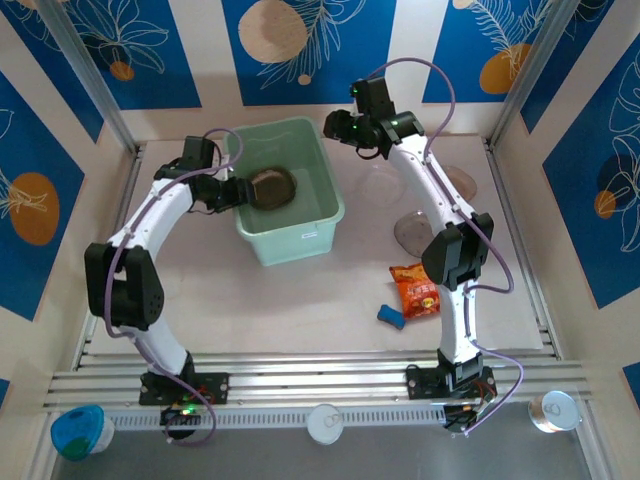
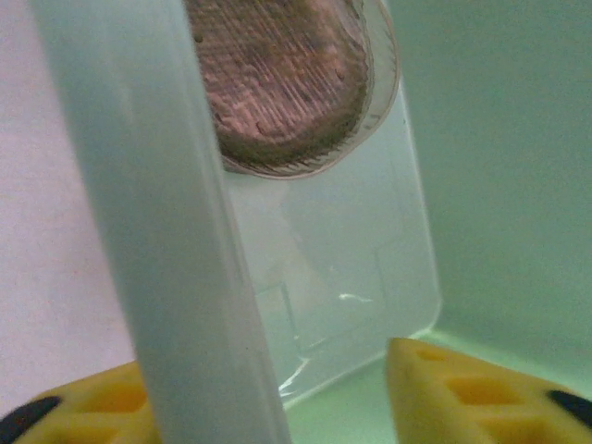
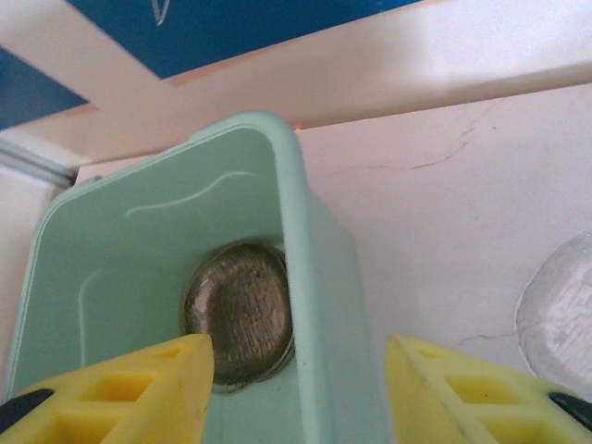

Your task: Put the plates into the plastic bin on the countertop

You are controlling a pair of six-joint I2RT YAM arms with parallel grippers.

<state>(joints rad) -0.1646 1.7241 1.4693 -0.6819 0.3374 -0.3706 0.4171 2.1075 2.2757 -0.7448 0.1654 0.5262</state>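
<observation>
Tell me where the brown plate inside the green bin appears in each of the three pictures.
Top external: the brown plate lies up and left of centre, inside the green bin.
Left wrist: the plate is at top centre, beyond the bin's near wall.
Right wrist: the plate is at lower centre, on the bin's floor.
Shared landmark: the bin's rolled rim.

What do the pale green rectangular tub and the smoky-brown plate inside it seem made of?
Pale green rectangular tub: likely moulded plastic, smooth and glossy, with soft highlights on its walls. Smoky-brown plate: probably translucent plastic, with a clear rim and a finely lined base.
</observation>
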